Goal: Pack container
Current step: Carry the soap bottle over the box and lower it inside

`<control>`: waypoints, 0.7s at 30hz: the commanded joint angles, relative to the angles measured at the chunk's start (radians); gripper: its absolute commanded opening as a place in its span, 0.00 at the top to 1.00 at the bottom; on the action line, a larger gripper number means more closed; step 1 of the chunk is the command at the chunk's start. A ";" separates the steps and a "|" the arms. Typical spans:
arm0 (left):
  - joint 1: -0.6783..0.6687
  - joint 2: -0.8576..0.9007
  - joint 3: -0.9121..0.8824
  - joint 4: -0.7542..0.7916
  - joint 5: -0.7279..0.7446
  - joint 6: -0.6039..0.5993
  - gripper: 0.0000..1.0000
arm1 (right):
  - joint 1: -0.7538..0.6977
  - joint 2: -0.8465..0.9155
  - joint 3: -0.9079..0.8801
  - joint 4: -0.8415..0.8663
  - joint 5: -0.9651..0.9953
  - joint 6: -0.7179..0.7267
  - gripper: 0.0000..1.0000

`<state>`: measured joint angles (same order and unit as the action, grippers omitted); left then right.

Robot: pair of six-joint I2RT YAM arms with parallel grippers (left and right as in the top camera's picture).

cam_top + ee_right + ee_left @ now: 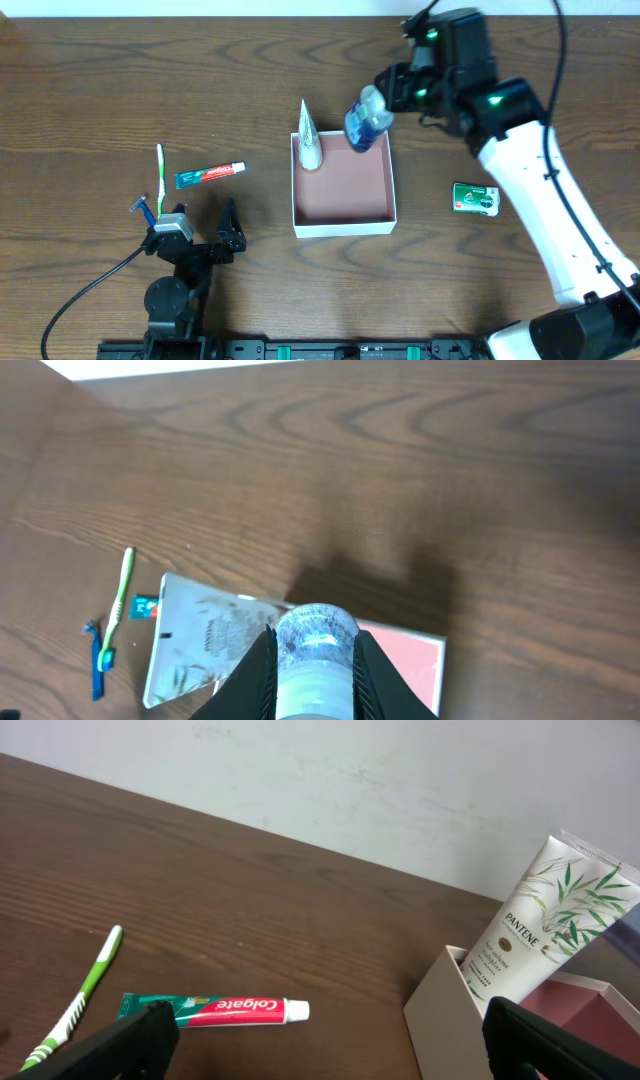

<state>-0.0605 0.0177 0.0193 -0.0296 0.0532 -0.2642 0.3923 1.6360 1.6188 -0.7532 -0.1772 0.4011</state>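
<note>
Colgate tube [210, 175] beside green toothbrush [160, 172], blue razor [146, 209]; green-and-white packet [476, 198] well apart.

In the container [345, 190], a leaning tube [309, 145] blocks the far-left corner and a bottle [368, 122] overhangs the far-right.

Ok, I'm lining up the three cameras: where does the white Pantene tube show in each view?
Overhead: the Pantene tube stands mid-frame in the container's far corner.
Left wrist: the tube is at the right edge, rising out of the container.
Right wrist: lower left of centre, partly behind the held bottle.
Shared landmark: the green toothbrush, left of the tube in all three.
</note>
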 commanded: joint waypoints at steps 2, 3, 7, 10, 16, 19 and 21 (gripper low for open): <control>0.005 0.001 -0.015 -0.037 -0.001 0.009 0.02 | 0.086 -0.018 0.021 -0.011 0.174 0.078 0.99; 0.005 0.001 -0.015 -0.037 -0.001 0.009 0.02 | 0.103 -0.013 0.021 -0.014 0.185 0.078 0.99; 0.005 0.001 -0.015 -0.037 -0.001 0.009 0.02 | 0.148 0.002 0.008 -0.025 0.243 0.104 0.99; 0.005 0.001 -0.015 -0.037 -0.001 0.009 0.02 | 0.159 0.019 0.005 -0.024 0.264 0.108 0.99; 0.005 0.001 -0.015 -0.037 -0.001 0.009 0.02 | 0.159 0.073 0.004 -0.024 0.263 0.108 0.99; 0.005 0.001 -0.015 -0.037 -0.001 0.009 0.02 | 0.167 0.108 0.004 -0.021 0.262 0.112 0.99; 0.005 0.001 -0.015 -0.037 -0.001 0.009 0.02 | 0.173 0.126 0.004 -0.015 0.263 0.112 0.99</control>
<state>-0.0605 0.0177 0.0193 -0.0299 0.0528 -0.2642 0.5480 1.7485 1.6180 -0.7856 0.0727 0.4915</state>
